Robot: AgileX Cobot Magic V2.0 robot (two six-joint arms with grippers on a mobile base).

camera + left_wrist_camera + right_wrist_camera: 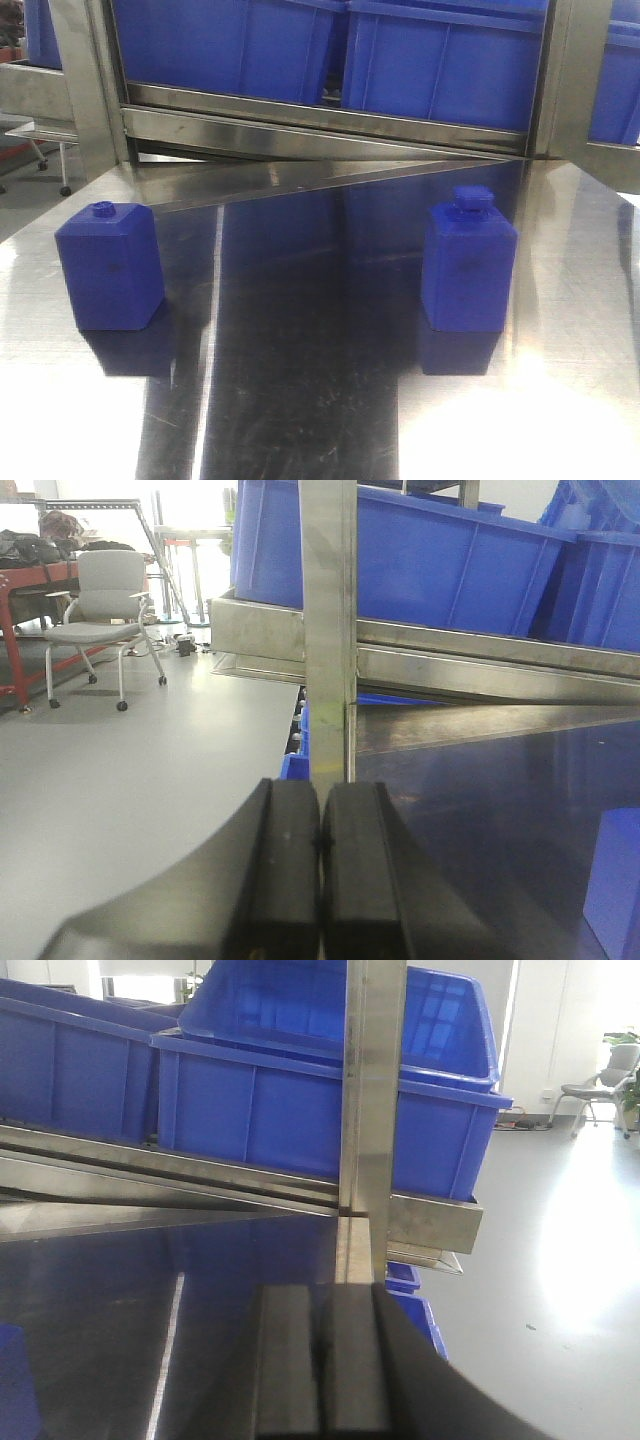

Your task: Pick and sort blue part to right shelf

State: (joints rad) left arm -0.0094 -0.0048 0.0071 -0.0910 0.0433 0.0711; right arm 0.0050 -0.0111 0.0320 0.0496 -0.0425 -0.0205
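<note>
Exterior front-facing view: blue part (pixel 468 268) upright on counter (pixel 300 400), right side.
Left claw (pixel 320 850): clenched, empty.
Right claw (pixel 322 1360): clenched, empty.
Right shelf (pixel 330 125): behind counter.

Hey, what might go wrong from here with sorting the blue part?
Wrong pick: the squat block looks much like the blue part, both upright on the shiny table.
Tipping: the part is tall, and the left fingers and right fingers are shut; a bump may topple it.
</note>
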